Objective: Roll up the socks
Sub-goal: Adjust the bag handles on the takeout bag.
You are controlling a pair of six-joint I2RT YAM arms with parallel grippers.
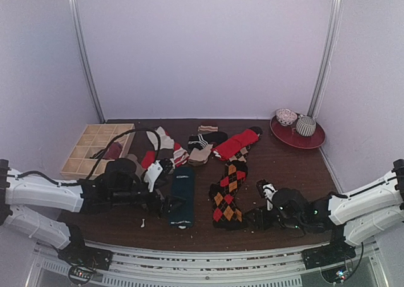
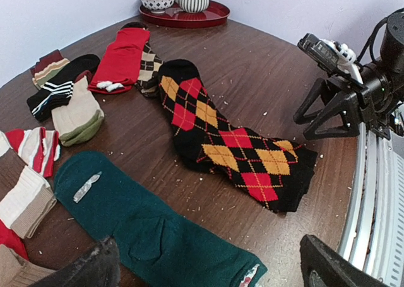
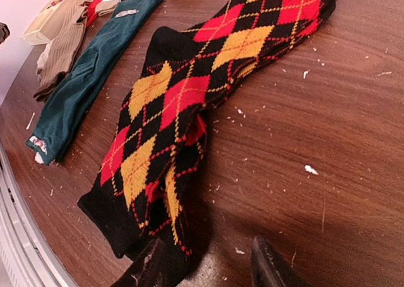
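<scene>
Argyle socks point(image 3: 183, 110) lie just ahead of the right gripper point(image 3: 205, 265), and nothing about them is rolled yet. Its jaws stand partly apart and hold nothing. One finger sits at the black cuff edge and the other over bare table point(image 3: 328, 142). The left gripper point(image 2: 208, 268) has its jaws spread wide and empty, low over the near end of the teal sock point(image 2: 145, 230).

By my reading the task is barely begun. Both dark pairs are laid out flat and lengthwise, side by side but apart near the arms, which looks like a start position for rolling. No finished roll shows anywhere.

The argyle pair is black with orange and red diamonds. It seems to be two socks laid one on the other, slightly askew at the cuff, with a soft fold midway along. The teal one is plain and smooth, with a small pale label near its far end.

Farther back a loose pile of other socks point(image 1: 202, 145), red, striped and tan, waits unsorted. A wooden divided box point(image 1: 95, 148) sits at the back left. A red tray point(image 1: 314, 141) with two bowls sits at the back right.
</scene>
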